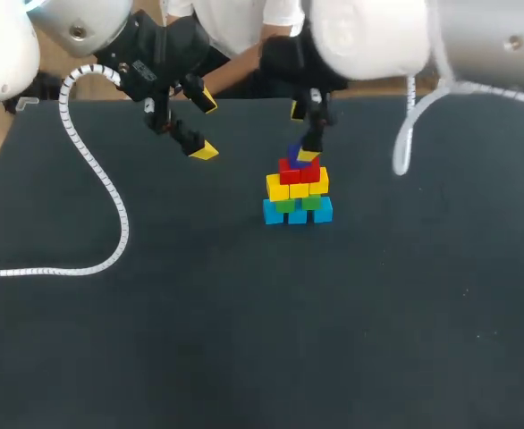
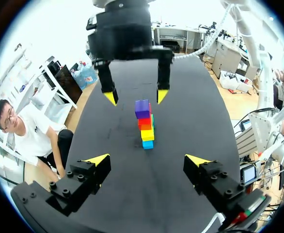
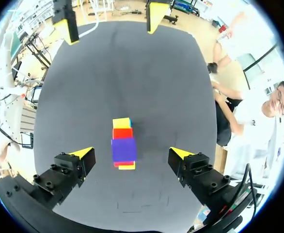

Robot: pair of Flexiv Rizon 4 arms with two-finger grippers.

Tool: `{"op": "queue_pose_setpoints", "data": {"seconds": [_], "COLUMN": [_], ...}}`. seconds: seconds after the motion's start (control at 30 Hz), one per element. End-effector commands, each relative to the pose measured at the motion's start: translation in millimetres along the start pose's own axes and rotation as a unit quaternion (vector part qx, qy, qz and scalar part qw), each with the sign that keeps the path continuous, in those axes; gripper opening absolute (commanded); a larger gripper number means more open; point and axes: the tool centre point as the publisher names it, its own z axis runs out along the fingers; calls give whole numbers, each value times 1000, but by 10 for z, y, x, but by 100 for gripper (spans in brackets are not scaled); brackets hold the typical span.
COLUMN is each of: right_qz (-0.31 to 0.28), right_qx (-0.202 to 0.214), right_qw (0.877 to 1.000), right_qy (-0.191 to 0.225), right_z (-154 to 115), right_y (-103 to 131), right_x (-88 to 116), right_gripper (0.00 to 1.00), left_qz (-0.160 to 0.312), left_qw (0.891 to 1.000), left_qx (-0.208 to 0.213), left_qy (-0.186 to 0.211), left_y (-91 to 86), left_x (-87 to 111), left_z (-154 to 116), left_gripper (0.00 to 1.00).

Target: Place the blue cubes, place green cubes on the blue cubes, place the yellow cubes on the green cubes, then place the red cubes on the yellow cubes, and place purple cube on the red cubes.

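A small pyramid of cubes stands mid-table: blue cubes (image 1: pixel 298 214) at the bottom, green cubes (image 1: pixel 299 204) on them, then yellow cubes (image 1: pixel 296 187) and red cubes (image 1: pixel 300 171), with a purple cube (image 1: pixel 295 154) on top. My right gripper (image 1: pixel 302 132) hangs open just above the pyramid. In the right wrist view the purple cube (image 3: pixel 123 149) lies between the spread fingers of that gripper (image 3: pixel 131 153), touching neither. My left gripper (image 1: pixel 206 125) is open and empty, to the left of the stack. From the left wrist view its gripper (image 2: pixel 147 160) faces the purple cube (image 2: pixel 142 108) from a distance.
A white coiled cable (image 1: pixel 110 206) from the left arm lies across the left part of the black table (image 1: pixel 244 340). Another white cable (image 1: pixel 405 134) hangs from the right arm, to the right of the stack.
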Motion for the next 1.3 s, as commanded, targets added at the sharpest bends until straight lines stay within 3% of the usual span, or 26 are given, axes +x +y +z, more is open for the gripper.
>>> {"op": "queue_pose_setpoints", "data": {"seconds": [0.03, 0.43, 0.8, 1.3], "right_qz": [1, 14, 29, 22], "right_qx": [17, 23, 40, 49], "right_qw": [999, 996, 993, 992], "right_qy": [-37, -90, -109, -112], "right_z": [-123, -303, -444, -508], "right_y": [172, 387, 550, 585], "right_x": [162, 356, 594, 605], "right_gripper": [100, 100, 100, 100], "left_qz": [1, 1, 1, 1], "left_qw": [1000, 1000, 1000, 1000], "left_qx": [2, 2, 2, 2], "left_qy": [0, 0, 0, 0], "left_y": [18, 18, 18, 18], "left_x": [5, 5, 5, 5], "left_z": [1, 1, 1, 1], "left_gripper": [100, 100, 100, 100]}}
